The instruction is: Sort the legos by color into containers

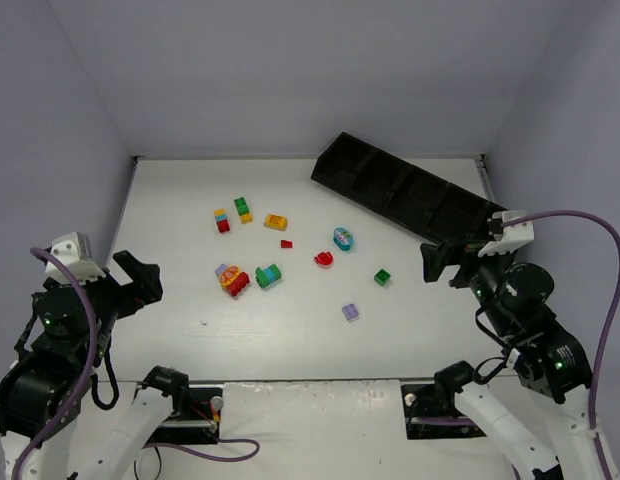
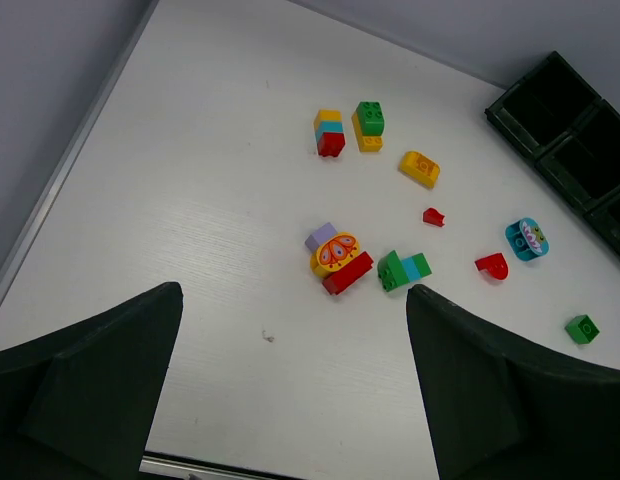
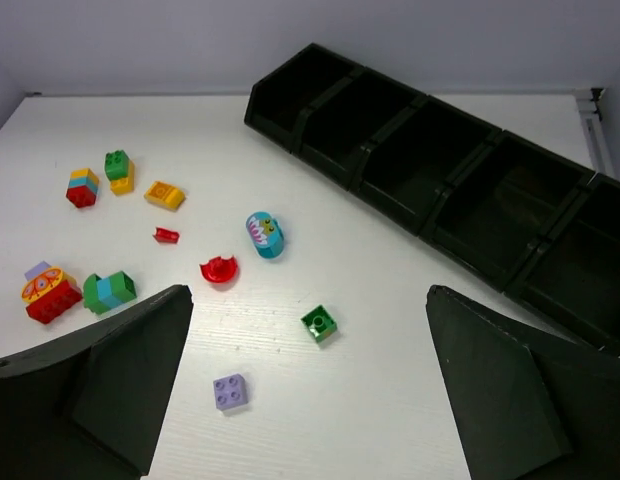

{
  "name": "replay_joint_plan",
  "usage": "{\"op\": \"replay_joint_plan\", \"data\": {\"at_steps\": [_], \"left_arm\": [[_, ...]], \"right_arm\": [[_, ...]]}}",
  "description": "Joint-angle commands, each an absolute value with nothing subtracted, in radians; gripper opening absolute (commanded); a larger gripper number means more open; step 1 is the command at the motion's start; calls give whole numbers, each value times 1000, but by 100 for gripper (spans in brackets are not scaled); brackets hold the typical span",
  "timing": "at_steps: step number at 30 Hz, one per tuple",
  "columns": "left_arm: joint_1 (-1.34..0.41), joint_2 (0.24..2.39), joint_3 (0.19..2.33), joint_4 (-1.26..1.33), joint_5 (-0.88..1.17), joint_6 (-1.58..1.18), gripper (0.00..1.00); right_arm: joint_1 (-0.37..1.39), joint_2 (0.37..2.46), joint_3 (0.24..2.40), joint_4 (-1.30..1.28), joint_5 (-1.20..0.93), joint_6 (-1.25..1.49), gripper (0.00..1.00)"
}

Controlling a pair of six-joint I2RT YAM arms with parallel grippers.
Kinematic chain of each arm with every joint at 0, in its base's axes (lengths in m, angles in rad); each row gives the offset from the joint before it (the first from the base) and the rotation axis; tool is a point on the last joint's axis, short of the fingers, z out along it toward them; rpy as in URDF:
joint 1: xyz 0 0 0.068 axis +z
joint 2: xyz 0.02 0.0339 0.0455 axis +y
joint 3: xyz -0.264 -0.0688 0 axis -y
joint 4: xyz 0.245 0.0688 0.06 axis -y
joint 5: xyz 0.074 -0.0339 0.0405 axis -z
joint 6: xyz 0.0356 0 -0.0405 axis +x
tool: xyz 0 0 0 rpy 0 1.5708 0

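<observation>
Legos lie loose mid-table: a red-teal-yellow stack (image 1: pixel 222 220), a green-yellow stack (image 1: pixel 243 209), a yellow brick (image 1: pixel 276 221), a small red piece (image 1: pixel 286 243), a teal brick (image 1: pixel 342 238), a curved red piece (image 1: pixel 323 259), a green brick (image 1: pixel 382 277), a purple brick (image 1: pixel 350 312), a yellow-red-purple stack (image 1: pixel 231 278) and a green-teal pair (image 1: pixel 268 275). The black five-compartment tray (image 1: pixel 410 195) lies diagonally at the back right; its compartments look empty (image 3: pixel 460 200). My left gripper (image 1: pixel 140 282) is open and empty at the left. My right gripper (image 1: pixel 446 266) is open and empty near the tray's right end.
Grey walls enclose the table on the left, back and right. The table's left edge (image 2: pixel 60 190) runs beside my left gripper (image 2: pixel 295 292). The green brick (image 3: pixel 318 323) and purple brick (image 3: pixel 230 392) lie on the table to the left of my right gripper (image 3: pixel 120 370).
</observation>
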State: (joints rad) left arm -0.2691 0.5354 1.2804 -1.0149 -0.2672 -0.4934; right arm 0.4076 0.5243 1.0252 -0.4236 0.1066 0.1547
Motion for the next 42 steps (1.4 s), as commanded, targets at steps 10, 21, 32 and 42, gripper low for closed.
{"op": "replay_joint_plan", "data": {"at_steps": [10, 21, 32, 42], "left_arm": [[-272, 653, 1321, -989, -249, -446, 87], [-273, 733, 1250, -897, -152, -367, 87], [-273, 758, 1144, -790, -8, -373, 87], [-294, 733, 1114, -784, 26, -338, 87]], "right_arm": [[414, 825, 1036, -347, 25, 354, 100], [419, 1265, 985, -304, 89, 451, 74], [439, 1537, 939, -216, 159, 537, 79], [440, 1643, 927, -184, 195, 574, 76]]}}
